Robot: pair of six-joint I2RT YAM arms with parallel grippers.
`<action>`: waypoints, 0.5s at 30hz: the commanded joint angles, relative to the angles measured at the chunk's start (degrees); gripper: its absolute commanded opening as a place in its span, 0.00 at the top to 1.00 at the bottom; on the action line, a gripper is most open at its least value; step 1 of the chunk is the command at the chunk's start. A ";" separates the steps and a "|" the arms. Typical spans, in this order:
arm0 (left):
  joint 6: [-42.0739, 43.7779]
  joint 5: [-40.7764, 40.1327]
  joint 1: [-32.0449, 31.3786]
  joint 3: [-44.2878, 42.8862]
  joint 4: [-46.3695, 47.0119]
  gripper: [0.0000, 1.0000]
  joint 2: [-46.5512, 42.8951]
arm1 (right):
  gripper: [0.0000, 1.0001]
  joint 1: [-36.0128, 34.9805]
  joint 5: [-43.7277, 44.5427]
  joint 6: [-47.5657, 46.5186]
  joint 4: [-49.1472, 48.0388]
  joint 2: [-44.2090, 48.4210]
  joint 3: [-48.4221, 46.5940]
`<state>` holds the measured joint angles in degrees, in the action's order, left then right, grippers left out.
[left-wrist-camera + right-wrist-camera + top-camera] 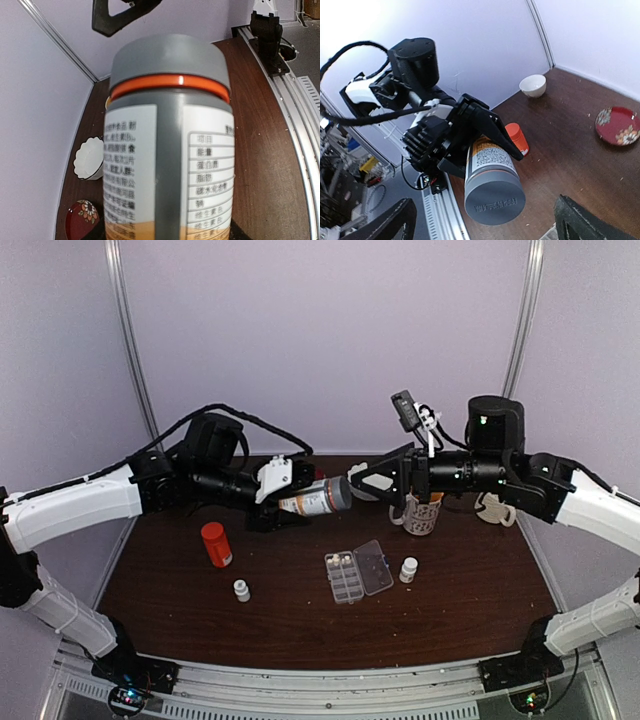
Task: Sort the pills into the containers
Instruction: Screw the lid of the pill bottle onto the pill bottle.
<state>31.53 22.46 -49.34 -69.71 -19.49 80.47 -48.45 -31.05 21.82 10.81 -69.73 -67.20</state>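
Now my left fingers (288, 506) clamp the grey-capped orange-labelled plastic bottle (318, 498) level, cap toward my right fingers (358, 483), which gape wide and empty just off it.

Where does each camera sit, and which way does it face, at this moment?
Top external: above and behind the arms, looking down on the table; both arms and bases show.
Left wrist: on the left arm, looking along its held grey-capped bottle toward the right gripper; own fingers barely show.
Right wrist: faces the bottle cap-on and the left gripper holding it; own fingertips at the bottom corners.
Shared: both wrist views show the bottle, white bowl and red plate.
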 commanded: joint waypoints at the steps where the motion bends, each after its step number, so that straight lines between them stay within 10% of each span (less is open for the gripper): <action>1: -3.36 5.26 -0.05 0.00 4.67 1.00 -0.57 | 0.00 0.11 2.23 -19.62 -0.71 6.51 4.61; 8: -6.92 7.11 -0.05 0.36 6.33 1.00 -0.53 | 0.00 0.11 9.90 -28.95 -17.81 16.05 17.13; 15: -8.07 8.96 -0.01 0.04 6.26 1.00 0.14 | 0.02 -1.16 -2.36 -57.14 5.00 8.51 6.18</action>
<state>25.17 28.67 -49.34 -69.63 -16.64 80.47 -48.56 -28.38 -16.47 5.63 -58.22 -56.12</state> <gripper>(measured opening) 0.527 0.986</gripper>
